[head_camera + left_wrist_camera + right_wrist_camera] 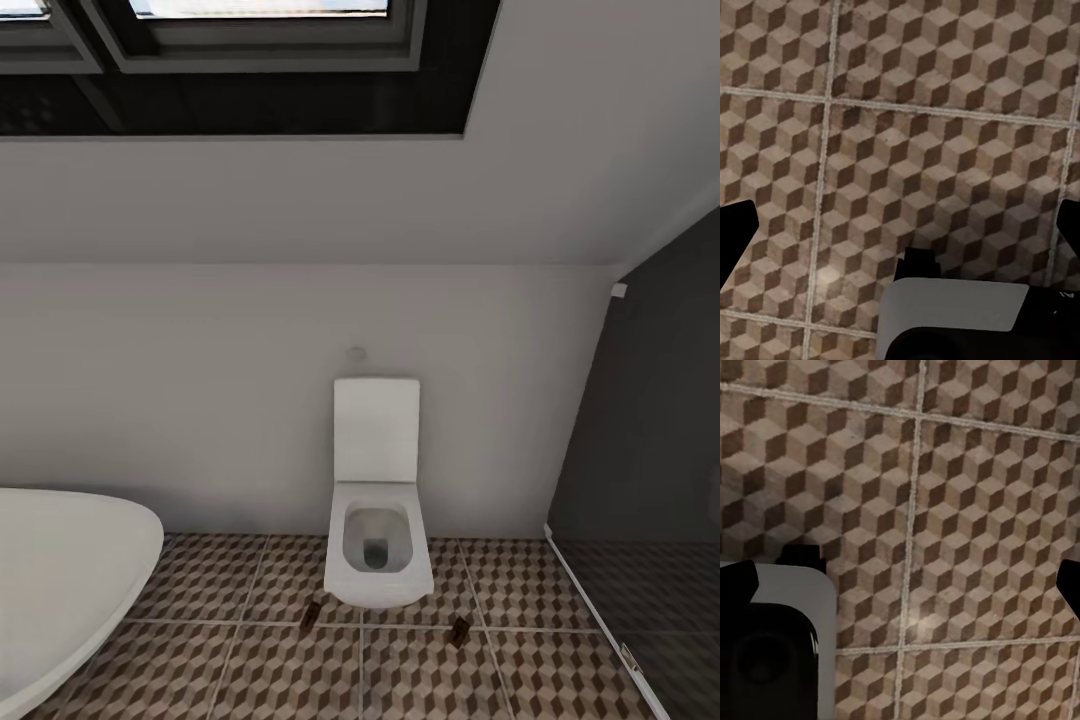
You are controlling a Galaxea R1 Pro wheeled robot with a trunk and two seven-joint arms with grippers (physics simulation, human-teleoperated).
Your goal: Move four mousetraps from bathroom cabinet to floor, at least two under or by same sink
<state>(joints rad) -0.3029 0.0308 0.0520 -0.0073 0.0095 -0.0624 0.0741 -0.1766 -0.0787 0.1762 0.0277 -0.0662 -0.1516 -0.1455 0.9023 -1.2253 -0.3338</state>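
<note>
Two mousetraps (311,616) already lie on the bathroom floor (420,680), one at each side of the white toilet (378,560), the second (460,630) to its right; the bathtub (60,570) curves in at the left. Judging by this, about half remains, including placement beside the sink. Both wrist cameras look down on bare tiles, the left gripper (900,225) and right gripper (900,585) spread wide, holding nothing
</note>
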